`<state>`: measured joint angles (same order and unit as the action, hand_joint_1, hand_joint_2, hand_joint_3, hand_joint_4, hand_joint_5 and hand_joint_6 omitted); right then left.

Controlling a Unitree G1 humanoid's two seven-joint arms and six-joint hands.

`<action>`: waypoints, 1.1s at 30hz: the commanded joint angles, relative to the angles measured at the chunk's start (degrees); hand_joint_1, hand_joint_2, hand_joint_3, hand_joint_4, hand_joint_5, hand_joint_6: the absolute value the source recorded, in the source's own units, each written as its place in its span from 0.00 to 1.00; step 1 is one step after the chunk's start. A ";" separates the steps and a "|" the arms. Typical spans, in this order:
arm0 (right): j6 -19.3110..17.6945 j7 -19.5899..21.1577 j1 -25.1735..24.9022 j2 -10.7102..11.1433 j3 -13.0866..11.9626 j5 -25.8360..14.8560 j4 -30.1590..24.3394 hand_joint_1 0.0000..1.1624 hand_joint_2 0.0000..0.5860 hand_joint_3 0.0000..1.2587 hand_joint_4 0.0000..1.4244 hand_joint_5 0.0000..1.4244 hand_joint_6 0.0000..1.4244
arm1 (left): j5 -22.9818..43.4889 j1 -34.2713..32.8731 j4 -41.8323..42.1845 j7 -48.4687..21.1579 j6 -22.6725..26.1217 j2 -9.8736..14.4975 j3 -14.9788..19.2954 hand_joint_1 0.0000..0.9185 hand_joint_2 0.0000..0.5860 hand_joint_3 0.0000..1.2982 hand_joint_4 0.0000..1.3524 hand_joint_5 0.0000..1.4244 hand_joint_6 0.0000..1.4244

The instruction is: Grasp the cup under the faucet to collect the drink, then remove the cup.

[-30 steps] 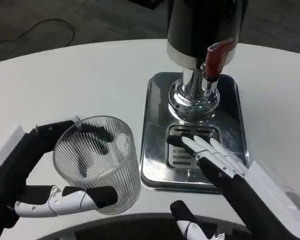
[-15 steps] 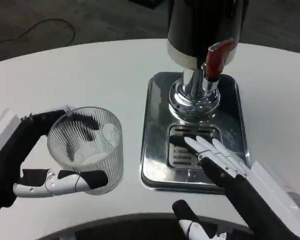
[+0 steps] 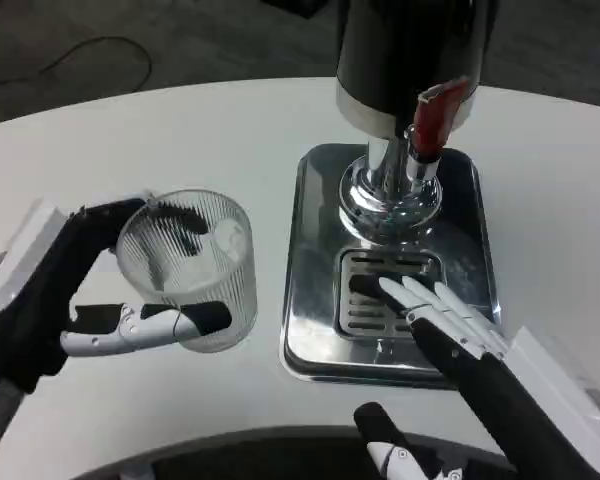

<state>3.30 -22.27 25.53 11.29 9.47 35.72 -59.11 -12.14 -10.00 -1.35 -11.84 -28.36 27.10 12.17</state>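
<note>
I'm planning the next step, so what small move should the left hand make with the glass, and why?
Probably carry the ribbed glass cup rightward toward the drip tray. The left hand grips it left of the tray, not under the faucet, while the right hand lies over the tray's grate.

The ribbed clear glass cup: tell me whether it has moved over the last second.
Yes. The ribbed clear glass cup, held in the left hand, has moved up the picture and slightly left, away from the near table edge; it stays left of the steel drip tray.
</note>
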 commanded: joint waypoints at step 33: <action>-5.91 3.22 6.71 -0.12 -4.01 -3.67 -0.89 0.53 0.81 0.09 0.04 0.00 0.00 | -14.21 -27.26 -30.80 15.41 0.20 -4.32 -18.22 0.80 0.05 0.63 0.65 0.66 0.56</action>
<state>-1.35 -19.61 31.32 11.30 5.66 32.32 -59.16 -25.51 -35.05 -31.20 1.59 -27.21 23.26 -5.30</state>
